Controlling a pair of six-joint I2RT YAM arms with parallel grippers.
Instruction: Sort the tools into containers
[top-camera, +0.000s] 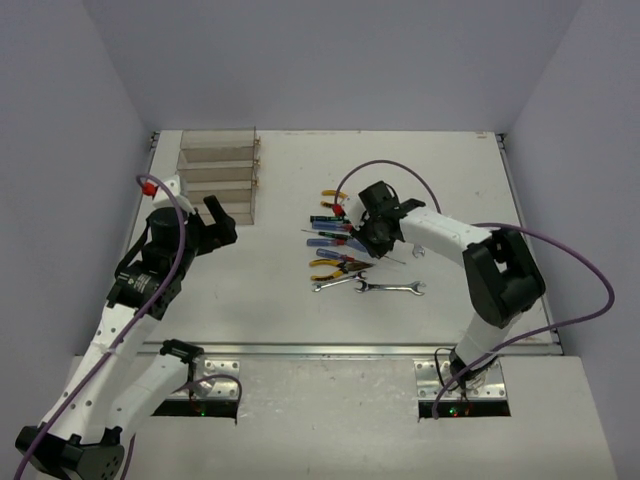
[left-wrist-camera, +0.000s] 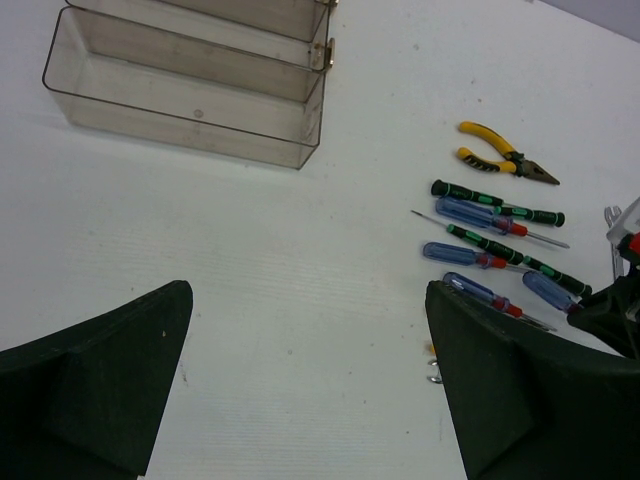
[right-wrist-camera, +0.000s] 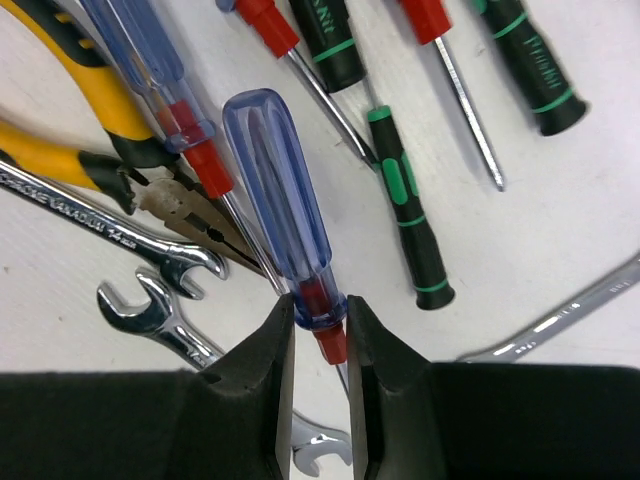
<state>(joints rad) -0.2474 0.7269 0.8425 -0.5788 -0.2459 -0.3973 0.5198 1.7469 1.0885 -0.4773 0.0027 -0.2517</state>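
Right gripper (right-wrist-camera: 320, 322) is down among the tools (top-camera: 335, 268), jaws drawn in narrow and clamped on a blue-handled screwdriver (right-wrist-camera: 272, 190). The fingertips (right-wrist-camera: 266, 348) pinch right where the blue handle meets its red collar. The handle points away from the wrist and lies beside the nose of the yellow-handled pliers (right-wrist-camera: 90, 110). Two silver wrenches (right-wrist-camera: 110, 222) lie just to one side and a green-and-black screwdriver (right-wrist-camera: 410, 210) just to the other. Whether it's lifted off the table (top-camera: 280, 300), I can't tell. Across the way, the left gripper (top-camera: 215, 228) hovers spread wide, holding nothing, over bare table between the clear containers (top-camera: 220, 175) and the tools. Those containers sit at the far left, well apart from the gripped screwdriver.
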